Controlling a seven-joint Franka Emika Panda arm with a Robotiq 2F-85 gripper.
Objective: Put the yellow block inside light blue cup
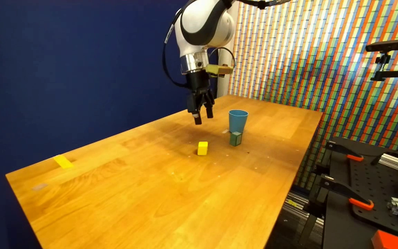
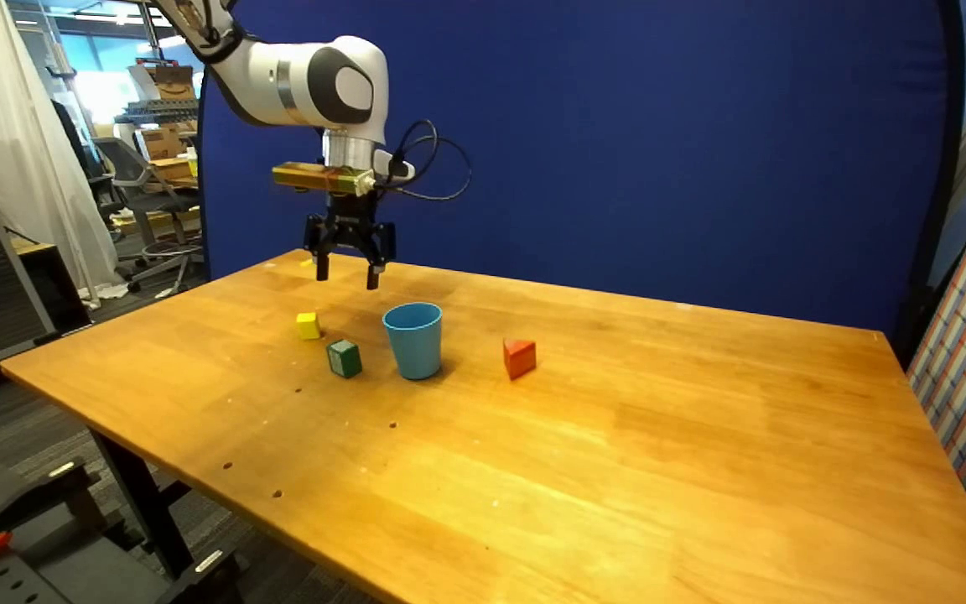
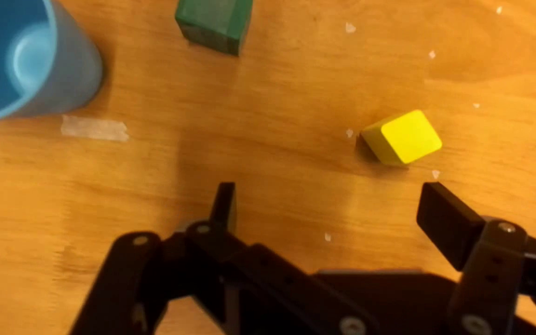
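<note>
Presently, in an exterior view, the yellow block (image 1: 202, 148) is found on the table (image 1: 157, 193), left of the light blue cup (image 1: 237, 121). In an exterior view, the gripper (image 2: 348, 275) is seen above, farther than the block. In the wrist view, the fingers (image 3: 449, 223) are parted, nothing between; the block is shown beyond, to the right. Probably, the step in hand is reaching; centring over the block, then lowering, is needed.

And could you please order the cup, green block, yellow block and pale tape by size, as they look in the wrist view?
1. Cup, though the frame cuts it.
2. Green block and yellow block: much alike; unsure, as the green one is cut off.
3. Pale tape.
</note>
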